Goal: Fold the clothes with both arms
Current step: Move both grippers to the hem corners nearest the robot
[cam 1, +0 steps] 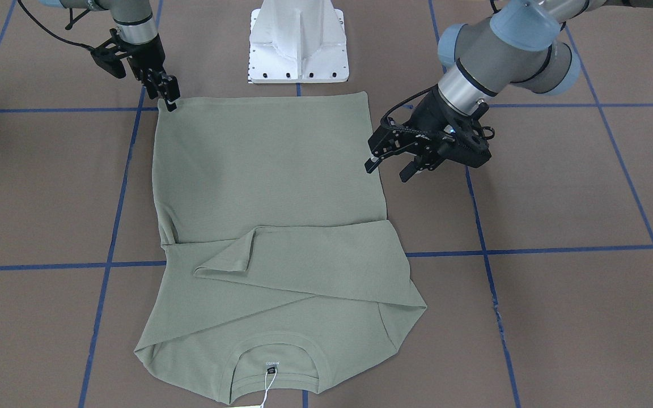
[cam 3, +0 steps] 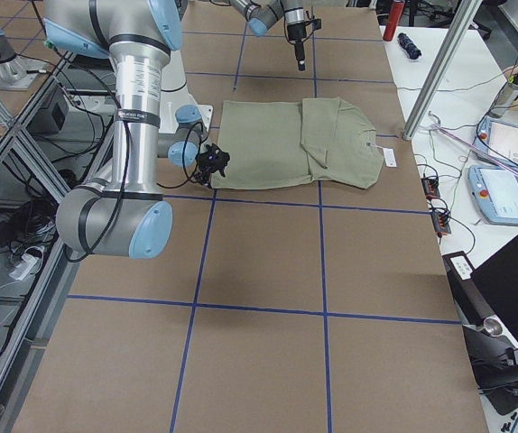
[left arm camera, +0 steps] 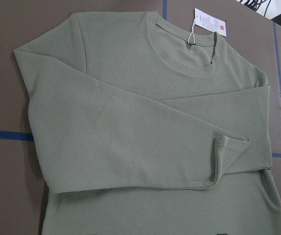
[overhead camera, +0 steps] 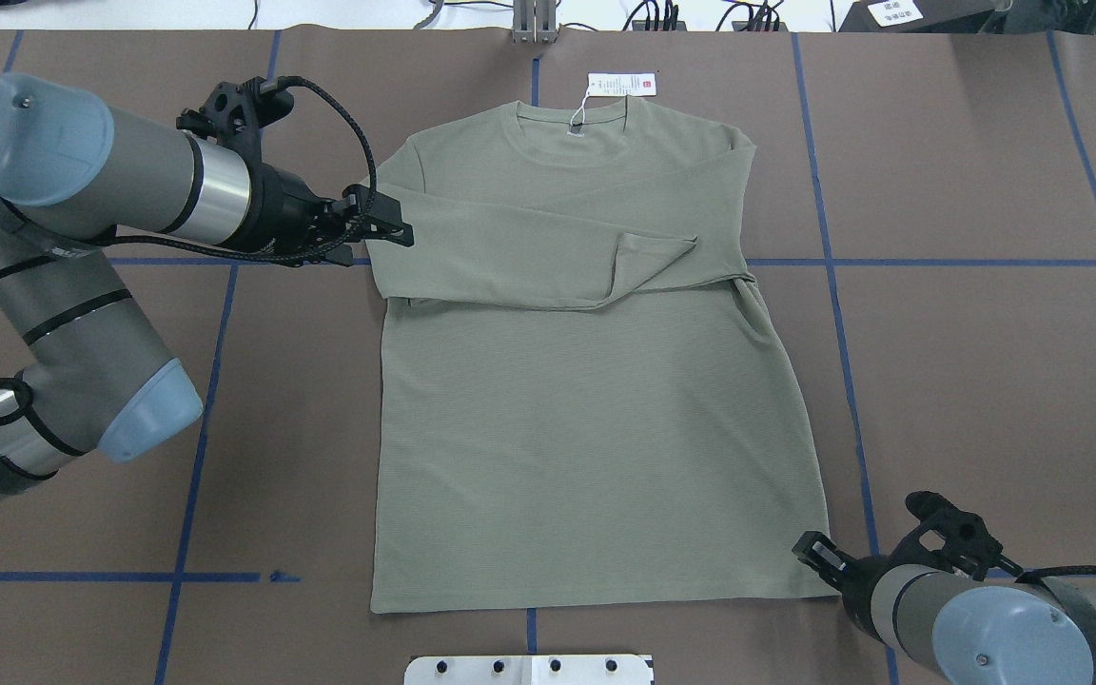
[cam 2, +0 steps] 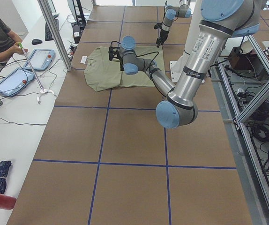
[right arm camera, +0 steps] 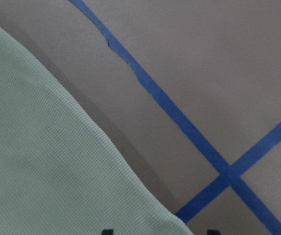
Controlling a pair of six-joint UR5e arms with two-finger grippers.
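On the table (overhead camera: 986,381) your shirt (overhead camera: 596,428) looked soft, limp and light, best pinched at hem corners. Left end effector (cam 1: 387,170) sat spread beside its edge, right end effector (cam 1: 169,102) spread at one hem corner.

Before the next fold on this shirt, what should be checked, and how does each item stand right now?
1. Shirt lies flat with a smooth body: ok.
2. Sleeves are folded across the chest: ok.
3. Right gripper is placed at a hem corner: ok.
4. Right gripper is shut on that corner: not ok. Its wrist view shows the fingertips apart.
5. Left gripper holds cloth: not ok. It is open, beside the shirt's edge near the sleeve fold, and holds nothing.
6. Hang tag is out of the fold's way: ok. It lies beyond the collar.
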